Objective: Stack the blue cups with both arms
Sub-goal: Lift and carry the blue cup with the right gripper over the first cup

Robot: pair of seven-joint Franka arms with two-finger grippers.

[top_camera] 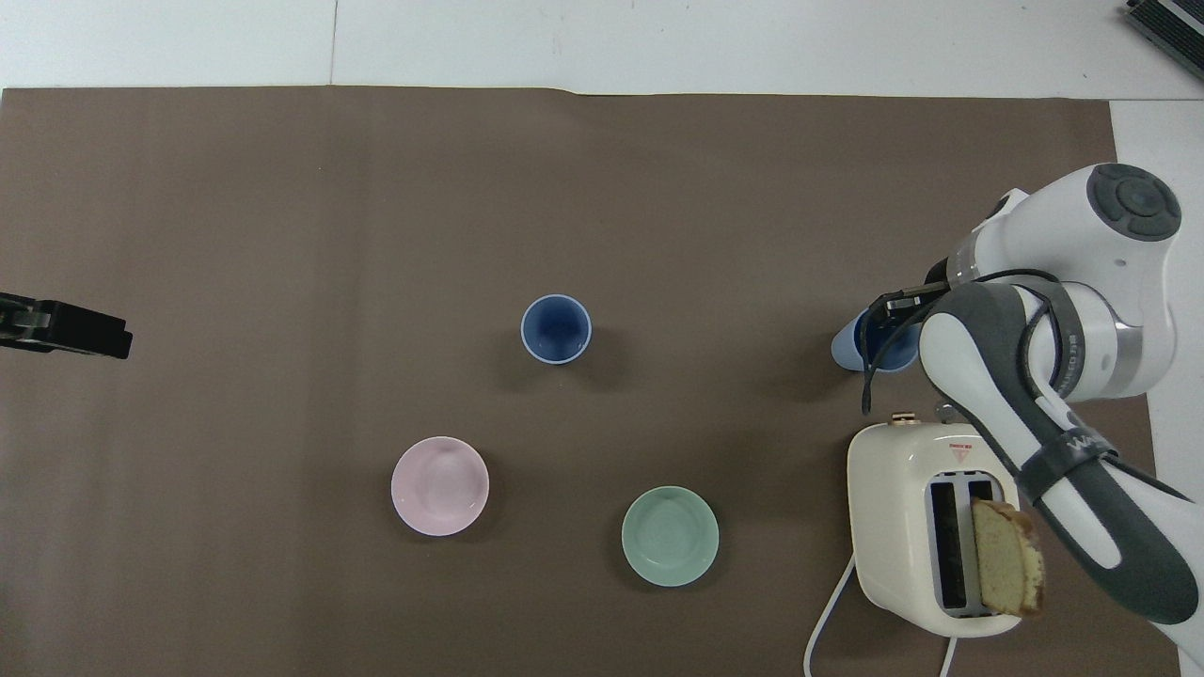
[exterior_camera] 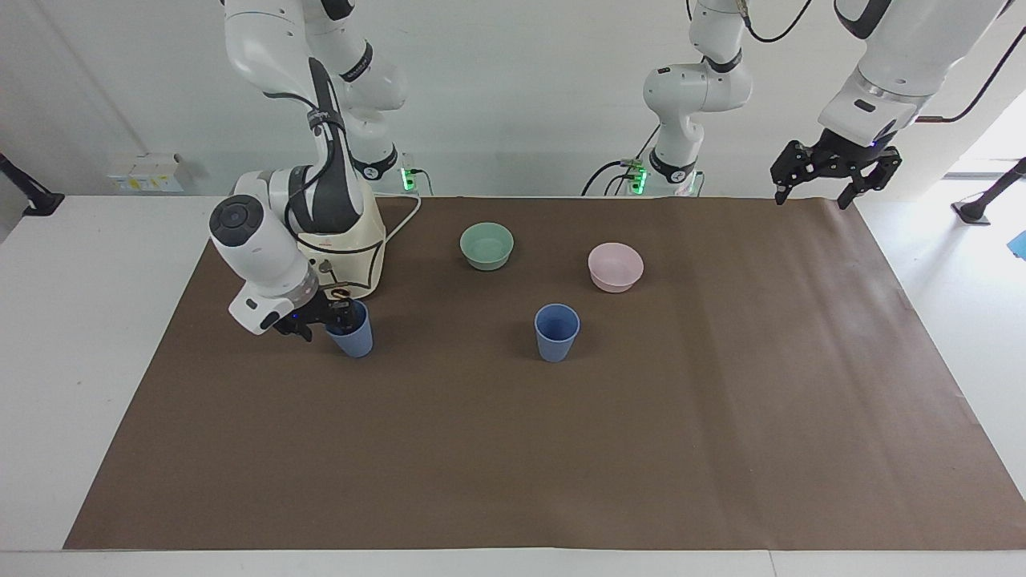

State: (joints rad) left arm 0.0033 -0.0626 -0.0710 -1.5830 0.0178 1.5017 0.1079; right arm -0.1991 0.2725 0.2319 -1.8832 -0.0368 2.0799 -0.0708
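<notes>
The right tool [exterior_camera: 333, 314] is down at the rim of the blue cup [exterior_camera: 351, 330] that stands upright just in front of the toaster [exterior_camera: 346, 240], toward the right arm's end of the table [exterior_camera: 72, 336]. One finger seems to reach inside the mouth and the other to sit outside the wall; I cannot tell whether the jaws have pinched the rim. The second blue cup [exterior_camera: 556, 332] stands upright near the middle of the brown mat [exterior_camera: 641, 449], well apart from the first, a little farther from the robots than the pink bowl [exterior_camera: 616, 267] and green bowl [exterior_camera: 486, 245]. Both cups have their long axis vertical, mouths up. The left tool [exterior_camera: 816, 191] waits, jaws apart, raised over the mat at its own end, holding nothing. The right arm is much nearer its cup; the carry would run along the table toward the middle cup.
</notes>
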